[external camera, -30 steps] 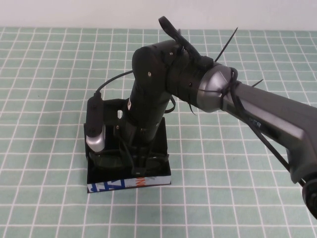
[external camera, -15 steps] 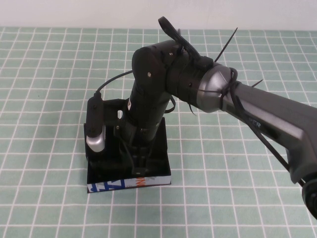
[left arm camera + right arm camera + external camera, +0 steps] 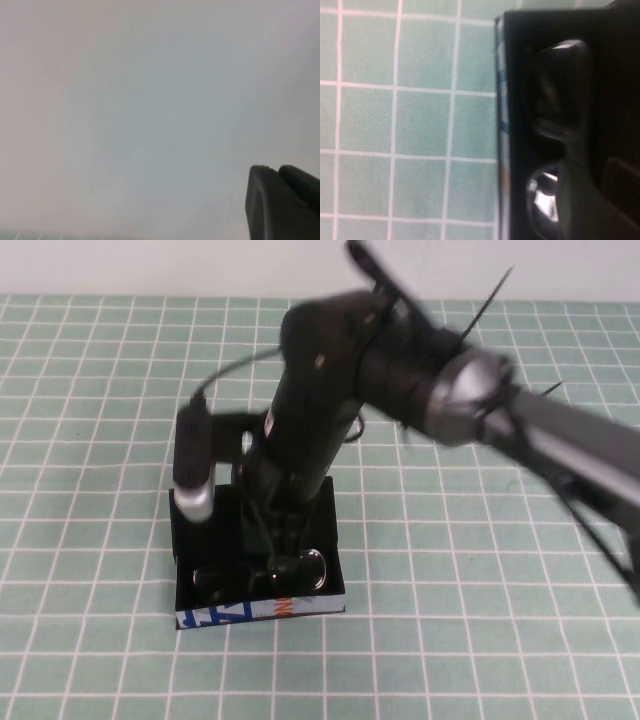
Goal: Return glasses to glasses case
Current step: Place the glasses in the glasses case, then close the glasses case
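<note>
The glasses case (image 3: 232,613) lies open on the green checked mat, its white printed front edge towards me. The black glasses (image 3: 252,580) lie inside it along that edge, one lens glinting. My right gripper (image 3: 277,543) hangs just above the glasses, open, holding nothing. In the right wrist view the glasses (image 3: 555,100) rest in the case (image 3: 502,145), with one dark finger (image 3: 582,212) over the nearer lens. My left gripper (image 3: 282,200) shows only in the left wrist view, shut and empty, facing a blank wall.
The right arm (image 3: 480,400) reaches in from the right and covers the back of the case and its lid. Its wrist camera (image 3: 192,485) hangs over the case's left side. Green checked mat (image 3: 480,620) surrounds the case.
My right gripper has let go of the glasses and lifted out of the case. The arm has swung up and slightly right. The glasses now lie uncovered at the case's front.
</note>
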{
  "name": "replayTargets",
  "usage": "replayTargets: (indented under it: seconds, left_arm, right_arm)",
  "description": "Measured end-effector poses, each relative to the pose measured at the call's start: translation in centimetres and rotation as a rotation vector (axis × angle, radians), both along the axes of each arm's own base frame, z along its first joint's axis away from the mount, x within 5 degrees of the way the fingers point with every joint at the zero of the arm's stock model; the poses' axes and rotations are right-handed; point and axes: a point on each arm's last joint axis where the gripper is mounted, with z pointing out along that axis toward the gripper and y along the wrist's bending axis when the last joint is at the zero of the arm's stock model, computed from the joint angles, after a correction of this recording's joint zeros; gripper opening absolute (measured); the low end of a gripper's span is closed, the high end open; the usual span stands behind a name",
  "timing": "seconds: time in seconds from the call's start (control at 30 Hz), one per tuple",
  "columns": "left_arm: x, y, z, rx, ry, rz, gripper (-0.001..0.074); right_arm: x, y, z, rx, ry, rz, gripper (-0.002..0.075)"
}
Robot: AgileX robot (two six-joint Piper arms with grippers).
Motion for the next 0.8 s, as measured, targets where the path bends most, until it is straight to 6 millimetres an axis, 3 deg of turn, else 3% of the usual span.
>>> replayTargets:
  seconds: [0.13, 0.33, 0.43, 0.53, 0.67, 0.8]
  left_arm:
    - [-0.7, -0.1, 2.3, -0.011, -0.089, -0.022, -0.0002]
    - [-3.5, 0.7, 9.7, 0.104, -0.145, 0.082, -0.0002]
    - [-4.5, 1.4, 12.9, 0.089, -0.069, 0.143, -0.0002]
    - [-4.3, 2.2, 15.6, 0.089, 0.1, 0.211, -0.0002]
    - [-2.2, 2.8, 16.6, 0.19, 0.434, 0.303, -0.0002]
    - [0.8, 2.5, 15.4, 0.328, 0.699, 0.293, -0.0002]
  right_arm:
    - [-0.5, -1.6, 3.9, 0.065, -0.057, -0.02, 0.0094]
    - [-2.0, -3.8, 8.9, 0.15, -0.122, -0.058, 0.0038]
    - [-2.9, -4.7, 10.9, 0.188, -0.131, -0.099, 0.001]
    - [-3.7, -5.5, 12.5, 0.215, -0.143, -0.136, -0.0006]
    - [-3.7, -6.9, 13.7, 0.232, -0.138, -0.246, -0.0011]
    - [-2.1, -8.8, 13.9, 0.249, -0.118, -0.417, -0.0011]
